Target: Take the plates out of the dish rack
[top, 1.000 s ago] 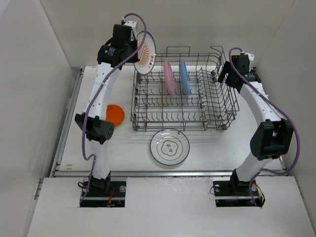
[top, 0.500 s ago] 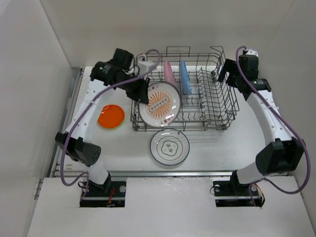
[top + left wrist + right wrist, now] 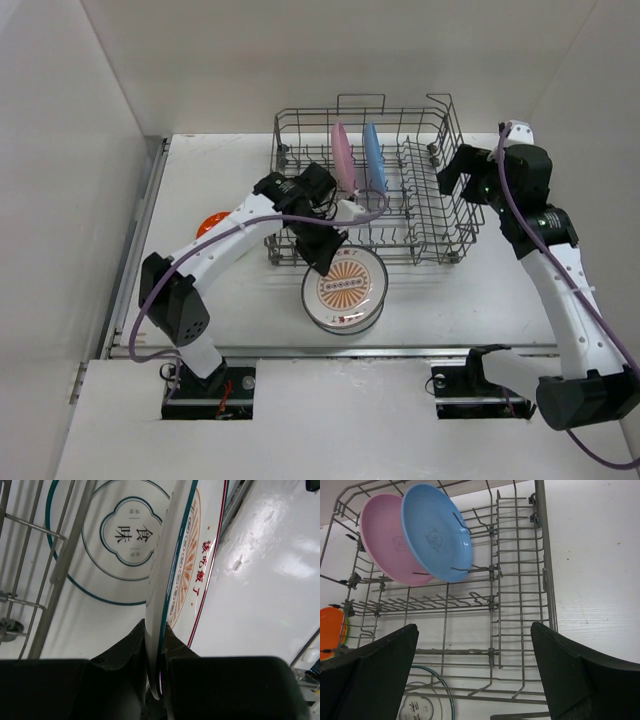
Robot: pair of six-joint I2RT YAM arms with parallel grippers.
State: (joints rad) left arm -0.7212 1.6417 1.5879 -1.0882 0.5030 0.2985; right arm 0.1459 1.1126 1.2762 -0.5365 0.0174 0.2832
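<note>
Sunburst plate (image 3: pixel 347 285) largely hides grey-patterned plate (image 3: pixel 120 535).

A white table (image 3: pixel 440 290) sits boxed by plain white walls (image 3: pixel 200 60); a metal rail (image 3: pixel 146 195) edges its left side.

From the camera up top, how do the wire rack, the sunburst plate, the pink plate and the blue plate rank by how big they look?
1. dish rack, by far.
2. sunburst plate, seen almost face-on.
3. pink plate and blue plate: alike, both standing edge-on as thin slivers, so no ranking between them.
</note>
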